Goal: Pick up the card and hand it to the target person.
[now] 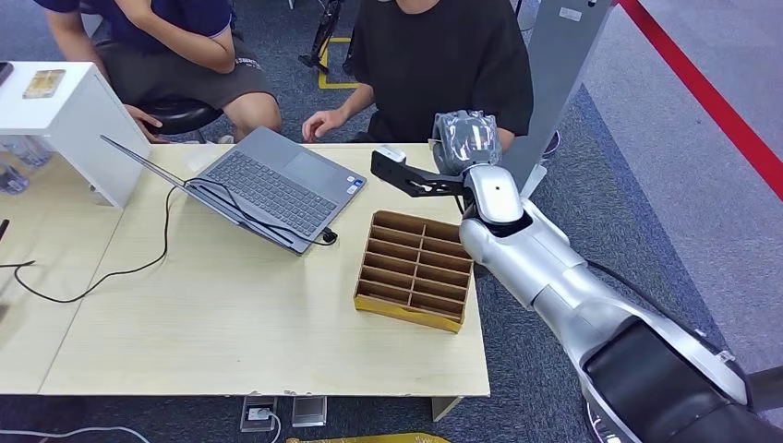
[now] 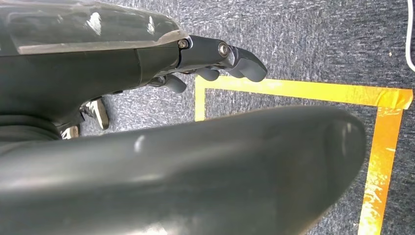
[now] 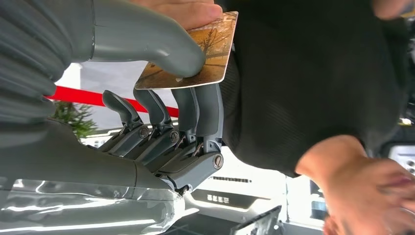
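Note:
My right hand (image 1: 469,138) is raised past the table's far edge, in front of a seated person in a black shirt (image 1: 443,65). In the right wrist view this hand (image 3: 166,98) pinches a card (image 3: 210,54) with a brown landscape picture between its thumb and dark fingers. A person's fingers (image 3: 181,10) touch the card's far end. My left hand (image 2: 220,54) hangs over grey carpet with nothing in it, its fingers loosely extended.
A wooden divided box (image 1: 415,268) stands on the light table (image 1: 231,323) near my right arm. An open laptop (image 1: 268,185) with a cable lies behind it. A second person (image 1: 175,46) sits at the back left beside a white stand (image 1: 65,111). Yellow tape (image 2: 303,90) marks the floor.

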Available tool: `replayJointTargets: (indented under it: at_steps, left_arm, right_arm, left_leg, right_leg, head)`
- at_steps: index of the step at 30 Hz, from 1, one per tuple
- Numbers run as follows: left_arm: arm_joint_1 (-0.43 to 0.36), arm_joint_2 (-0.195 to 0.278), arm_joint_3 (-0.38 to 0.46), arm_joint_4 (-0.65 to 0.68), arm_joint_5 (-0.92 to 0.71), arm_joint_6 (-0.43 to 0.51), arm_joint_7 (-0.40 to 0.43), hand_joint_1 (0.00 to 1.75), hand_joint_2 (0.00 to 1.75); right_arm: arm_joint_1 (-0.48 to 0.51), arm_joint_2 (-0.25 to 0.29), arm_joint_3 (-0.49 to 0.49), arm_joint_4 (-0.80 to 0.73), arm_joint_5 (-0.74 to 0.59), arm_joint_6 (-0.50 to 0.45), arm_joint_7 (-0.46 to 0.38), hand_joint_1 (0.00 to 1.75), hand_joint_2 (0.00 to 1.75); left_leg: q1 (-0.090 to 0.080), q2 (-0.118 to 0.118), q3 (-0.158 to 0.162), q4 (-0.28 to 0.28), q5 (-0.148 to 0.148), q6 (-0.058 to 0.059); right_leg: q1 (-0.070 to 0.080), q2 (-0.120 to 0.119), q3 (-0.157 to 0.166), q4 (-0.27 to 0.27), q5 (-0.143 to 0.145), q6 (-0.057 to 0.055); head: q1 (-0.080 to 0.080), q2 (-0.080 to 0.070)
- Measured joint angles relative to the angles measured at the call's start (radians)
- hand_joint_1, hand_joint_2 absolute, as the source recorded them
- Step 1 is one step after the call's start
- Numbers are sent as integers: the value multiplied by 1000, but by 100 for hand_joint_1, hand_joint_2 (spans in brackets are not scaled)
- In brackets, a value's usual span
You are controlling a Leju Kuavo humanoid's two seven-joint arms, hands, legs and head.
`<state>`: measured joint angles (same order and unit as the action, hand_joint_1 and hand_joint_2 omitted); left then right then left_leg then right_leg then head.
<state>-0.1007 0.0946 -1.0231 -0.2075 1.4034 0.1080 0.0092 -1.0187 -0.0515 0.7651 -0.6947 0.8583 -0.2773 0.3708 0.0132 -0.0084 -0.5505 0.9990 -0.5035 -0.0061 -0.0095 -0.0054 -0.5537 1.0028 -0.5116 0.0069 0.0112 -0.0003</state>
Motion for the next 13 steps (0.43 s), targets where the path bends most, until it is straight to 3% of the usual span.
replayJointTargets:
  at_steps: [1,5,13]
  left_arm:
    - [0,0,-1,0,0,0,0,0,0]
    - [0,2,-13,0,8,-1,-5,0,175]
    - [0,3,-22,0,11,1,-12,0,175]
  right_arm:
    - [-1,1,3,9,-1,-1,-1,161,175]
    - [-10,8,29,81,-11,-15,-14,0,175]
    - [-13,20,46,113,-21,-31,-20,0,175]
  left_leg:
    - [0,0,0,0,0,0]
    - [0,0,0,0,0,0]
    - [0,0,0,0,0,0]
  right_leg:
    - [0,0,0,0,0,0]
    - [0,0,0,0,0,0]
    - [0,0,0,0,0,0]
  head:
    - [0,0]
    - [0,0]
    - [0,0]
